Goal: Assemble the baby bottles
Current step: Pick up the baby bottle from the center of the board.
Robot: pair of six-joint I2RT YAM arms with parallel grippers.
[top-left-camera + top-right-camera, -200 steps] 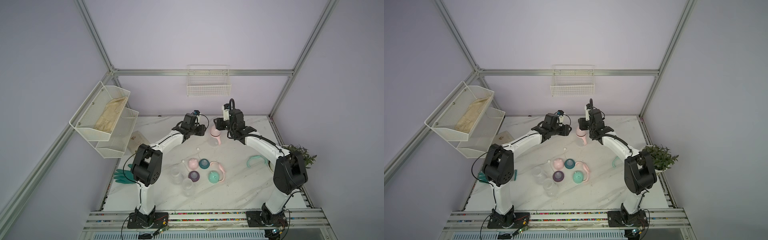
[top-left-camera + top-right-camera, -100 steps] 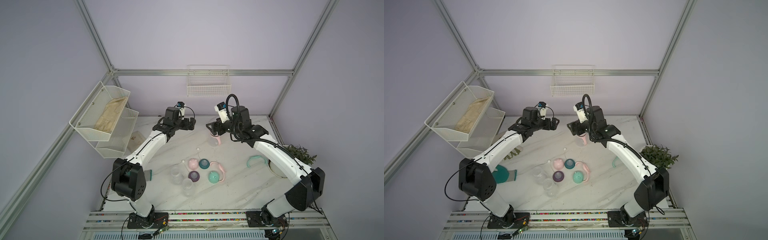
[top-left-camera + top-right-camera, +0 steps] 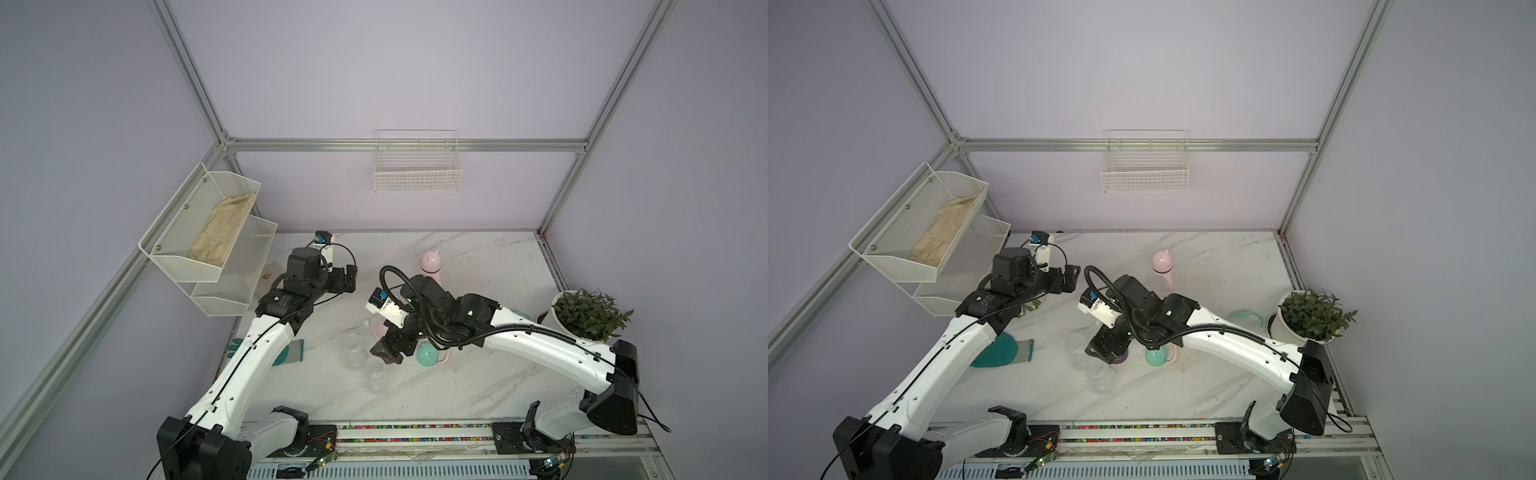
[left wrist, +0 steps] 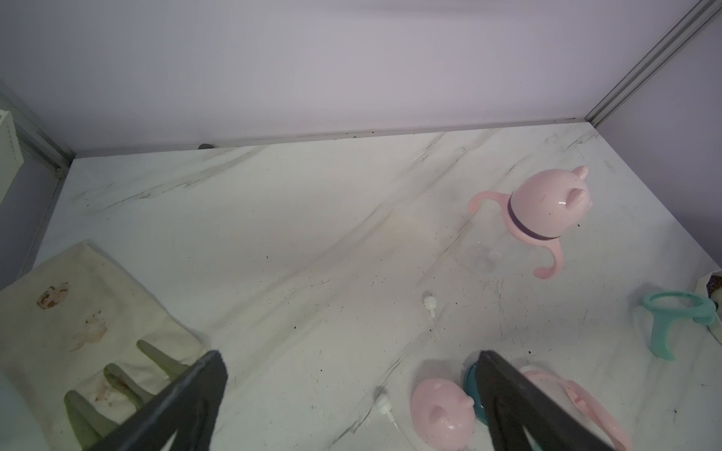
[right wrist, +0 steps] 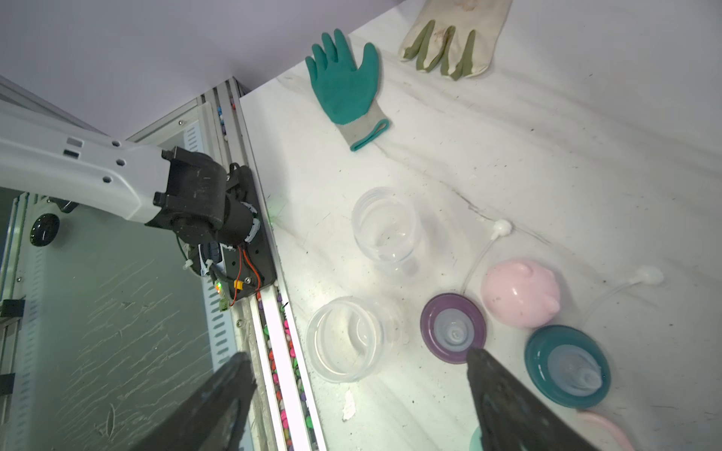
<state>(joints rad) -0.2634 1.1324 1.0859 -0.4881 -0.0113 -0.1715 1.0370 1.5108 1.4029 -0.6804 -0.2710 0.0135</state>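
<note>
Nearest me, well short of the capped pink bottle (image 4: 547, 211) standing at the back, two clear bottle bodies (image 5: 344, 337) stand open-mouthed, ready for tops. The right gripper (image 5: 353, 357), spread and empty, hangs well above them and the purple collar (image 5: 453, 328), probably its next pick. Closer to that bottle, the left gripper (image 4: 349, 356) hovers spread, holding nothing.

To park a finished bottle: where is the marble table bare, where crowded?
Bare: the back strip between stained cream glove and capped pink bottle; the front right, short of mint dome cap and potted plant. Crowded: the middle, around the two open clear plastic bottles.
</note>
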